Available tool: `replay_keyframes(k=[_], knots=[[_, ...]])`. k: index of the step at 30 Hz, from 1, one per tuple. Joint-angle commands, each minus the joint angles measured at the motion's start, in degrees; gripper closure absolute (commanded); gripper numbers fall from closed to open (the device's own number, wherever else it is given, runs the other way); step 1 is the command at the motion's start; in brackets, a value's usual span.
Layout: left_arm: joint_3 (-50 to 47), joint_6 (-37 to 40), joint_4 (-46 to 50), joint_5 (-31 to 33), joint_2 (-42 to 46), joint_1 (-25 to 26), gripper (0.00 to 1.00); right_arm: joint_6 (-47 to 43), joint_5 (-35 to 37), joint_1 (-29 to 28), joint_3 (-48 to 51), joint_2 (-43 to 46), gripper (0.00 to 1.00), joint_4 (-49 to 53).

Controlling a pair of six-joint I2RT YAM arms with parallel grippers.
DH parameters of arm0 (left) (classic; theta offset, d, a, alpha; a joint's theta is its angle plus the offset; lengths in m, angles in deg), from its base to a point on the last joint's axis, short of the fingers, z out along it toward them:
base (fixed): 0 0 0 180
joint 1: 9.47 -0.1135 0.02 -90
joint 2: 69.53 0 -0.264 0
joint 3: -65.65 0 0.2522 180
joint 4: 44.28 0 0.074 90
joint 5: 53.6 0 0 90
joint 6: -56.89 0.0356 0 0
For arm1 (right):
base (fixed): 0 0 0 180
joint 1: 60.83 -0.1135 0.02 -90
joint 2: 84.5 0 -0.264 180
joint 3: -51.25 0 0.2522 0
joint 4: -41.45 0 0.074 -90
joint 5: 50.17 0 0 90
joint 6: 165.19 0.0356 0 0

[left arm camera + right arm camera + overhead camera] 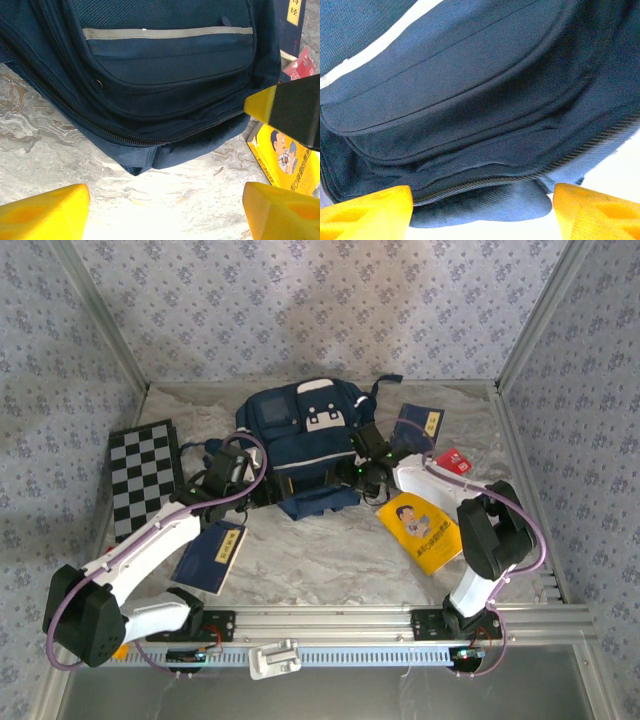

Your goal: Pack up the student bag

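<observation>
**Left gripper [165,210] and right gripper [482,212] both spread at the bag [305,435]**

The bag lies on the table [330,570], toward the back. The left gripper holds nothing, over bare table just before the bag's front edge. The bag's zipped edge shows between the right gripper's fingers.

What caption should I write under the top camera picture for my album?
The left arm and right arm reach toward the navy student bag, checkerboard and yellow book beside it.

Navy student bag [290,428], black-white checkerboard [143,480]
</observation>
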Motion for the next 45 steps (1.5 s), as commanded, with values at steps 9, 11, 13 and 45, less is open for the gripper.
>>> replay_keyframes(k=[9, 11, 13, 45], knots=[[3.04, 1.17, 1.77, 1.73, -0.36, -0.11, 0.19, 4.93, -2.44, -8.01, -2.08, -3.53, 0.49, -13.03], [2.76, -0.14, 0.84, 0.96, -0.34, 0.04, 0.19, 4.66, -1.97, -8.29, -2.21, -1.99, 0.44, -10.84], [2.12, -2.34, -0.93, -0.53, -0.12, 0.28, 0.19, 2.90, 1.78, -8.33, -3.73, 0.63, 0.36, -3.91], [-2.24, -19.61, -12.52, 12.36, -1.64, 20.53, 0.18, -13.66, 3.98, 33.39, 8.92, 5.74, 0.04, 12.99]])
